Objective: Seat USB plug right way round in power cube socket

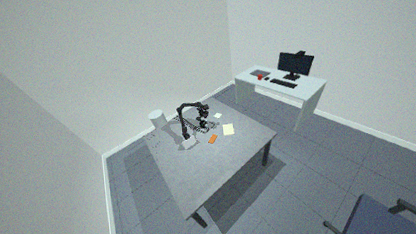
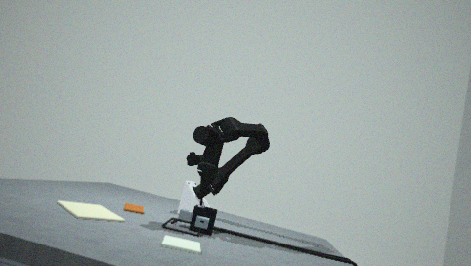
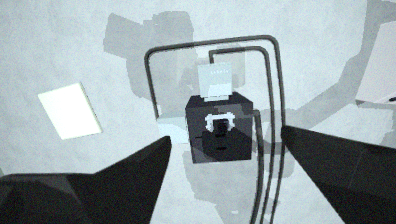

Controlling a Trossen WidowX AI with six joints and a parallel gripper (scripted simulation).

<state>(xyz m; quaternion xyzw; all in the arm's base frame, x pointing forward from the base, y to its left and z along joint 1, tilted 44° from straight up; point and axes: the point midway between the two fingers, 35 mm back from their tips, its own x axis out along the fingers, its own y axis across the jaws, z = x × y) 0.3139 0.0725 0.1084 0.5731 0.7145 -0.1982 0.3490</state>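
Note:
The black power cube point(image 3: 202, 150) point(image 2: 195, 222) stands on the table. In the wrist view, a small dark form, seemingly the USB plug point(image 3: 220, 127), stands on its top within a light outline. Its depth and which way round it sits cannot be made out. My gripper point(image 3: 225, 136) is open, with its dark fingertips wide apart to the left and right of the cube in the wrist view. Nothing is between them, and they do not seem to touch the plug. In the exterior view the fingertips are lost against the dark arm.
A pale plug point(image 3: 215, 79) sits at the cube's far side, another pale block point(image 3: 170, 129) at its left. Dark cables point(image 3: 283, 100) point(image 2: 285, 244) loop around it. A small pale pad point(image 3: 70, 112) point(image 2: 182, 243), a larger pad point(image 2: 90, 211) point(image 1: 228, 129) and an orange object point(image 2: 134, 208) point(image 1: 213, 139) lie on the table.

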